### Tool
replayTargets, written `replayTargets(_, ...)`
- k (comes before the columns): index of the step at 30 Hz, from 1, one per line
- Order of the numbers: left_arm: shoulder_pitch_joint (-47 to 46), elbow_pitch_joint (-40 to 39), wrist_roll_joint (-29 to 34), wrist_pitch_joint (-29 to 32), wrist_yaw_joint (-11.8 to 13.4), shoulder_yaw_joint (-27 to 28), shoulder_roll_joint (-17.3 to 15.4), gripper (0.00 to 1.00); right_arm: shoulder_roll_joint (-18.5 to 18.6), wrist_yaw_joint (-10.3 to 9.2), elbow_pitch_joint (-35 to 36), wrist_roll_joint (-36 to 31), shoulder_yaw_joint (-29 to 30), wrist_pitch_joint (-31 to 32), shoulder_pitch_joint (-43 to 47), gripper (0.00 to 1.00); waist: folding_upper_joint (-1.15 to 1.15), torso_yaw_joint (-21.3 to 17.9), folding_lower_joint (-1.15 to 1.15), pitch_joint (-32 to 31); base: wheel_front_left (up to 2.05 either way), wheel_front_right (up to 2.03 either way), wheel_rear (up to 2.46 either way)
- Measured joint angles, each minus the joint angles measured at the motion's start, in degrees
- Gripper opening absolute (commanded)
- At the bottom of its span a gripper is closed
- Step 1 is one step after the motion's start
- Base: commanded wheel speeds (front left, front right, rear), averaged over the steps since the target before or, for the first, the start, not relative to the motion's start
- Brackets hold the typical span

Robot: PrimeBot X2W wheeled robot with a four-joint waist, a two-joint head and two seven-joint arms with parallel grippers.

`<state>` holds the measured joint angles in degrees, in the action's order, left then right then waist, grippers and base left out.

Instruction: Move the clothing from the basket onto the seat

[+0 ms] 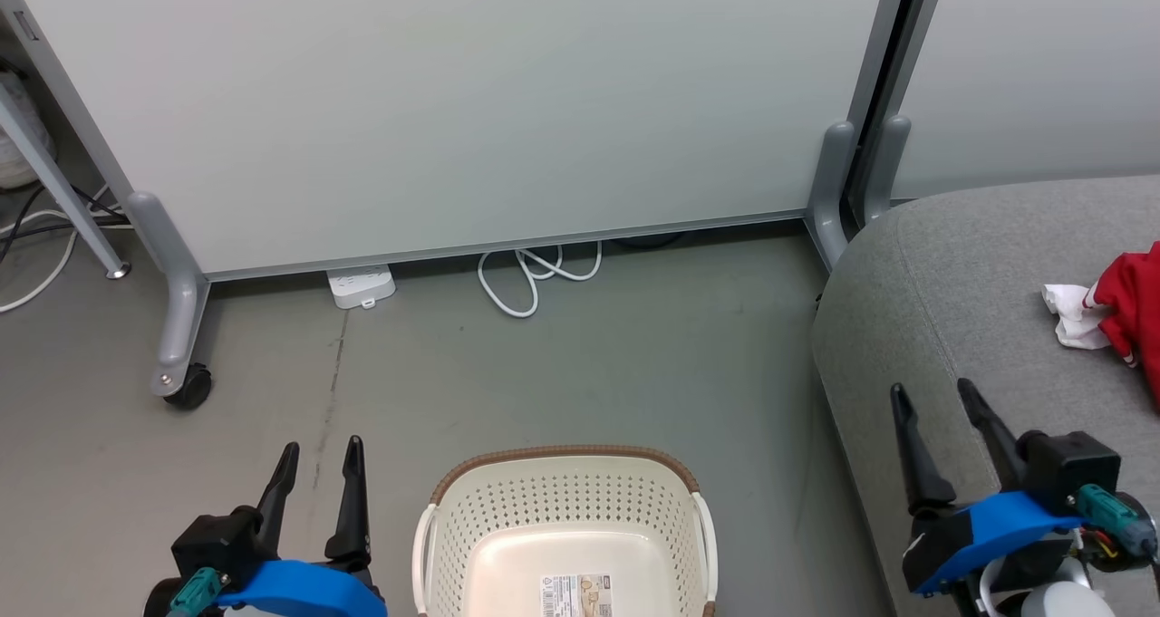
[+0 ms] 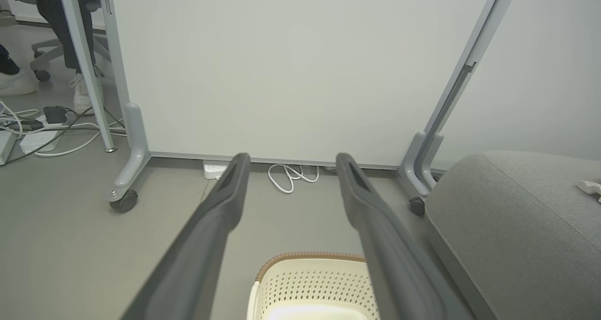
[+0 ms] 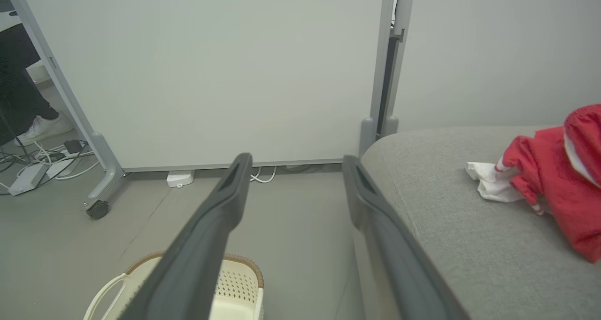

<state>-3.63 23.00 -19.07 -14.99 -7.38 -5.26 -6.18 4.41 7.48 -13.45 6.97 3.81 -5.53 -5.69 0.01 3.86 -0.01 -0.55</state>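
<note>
Basket (image 1: pixel 562 508) on floor (image 1: pixel 634 372), centre front. Seat (image 1: pixel 942 282) to its right, apart. Clothing (image 1: pixel 1133 309) on seat, far right side. Partition panel (image 1: pixel 453 101) behind both. Power strip (image 1: pixel 361 286) and cable (image 1: pixel 539 271) at its foot, behind basket. Left tool (image 1: pixel 323 446) left of basket, right tool (image 1: pixel 932 386) over seat's near edge.

Perforated plastic basket (image 1: pixel 566 517); woven cloth seat (image 1: pixel 952 273).
</note>
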Motion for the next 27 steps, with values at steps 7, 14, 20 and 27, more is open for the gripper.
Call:
replayTargets(7, 0.0, 0.4, 0.0, 0.0, 0.0, 0.5, 0.2, 1.00, -0.6, 0.01, 0.6, -0.6, -1.0, 0.5, 1.0, 1.00, 0.00, -0.2, 0.00, 0.0, 0.00, 0.00, 0.00)
replayTargets(14, 0.0, 0.4, 0.0, 0.0, 0.0, 0.3, 0.3, 1.00, -0.9, 0.01, 0.7, 0.0, -1.5, 0.9, 1.2, 1.00, 0.00, -0.5, 0.00, 0.0, 0.00, 0.00, 0.00)
replayTargets(20, 0.0, 0.5, -0.2, 0.0, 0.0, -0.1, 0.2, 1.00, -1.1, 0.01, 0.4, 0.2, -1.7, 1.0, 1.3, 1.00, 0.00, -0.5, 0.01, 0.2, 0.00, 0.00, 0.00)
replayTargets(27, 1.6, 2.8, -0.6, 0.3, 0.0, -0.8, 0.8, 0.00, -1.2, 0.01, -2.2, 0.2, -1.8, 1.0, 1.8, 0.00, 0.00, -0.5, 0.01, 0.3, 0.00, 0.00, 0.00)
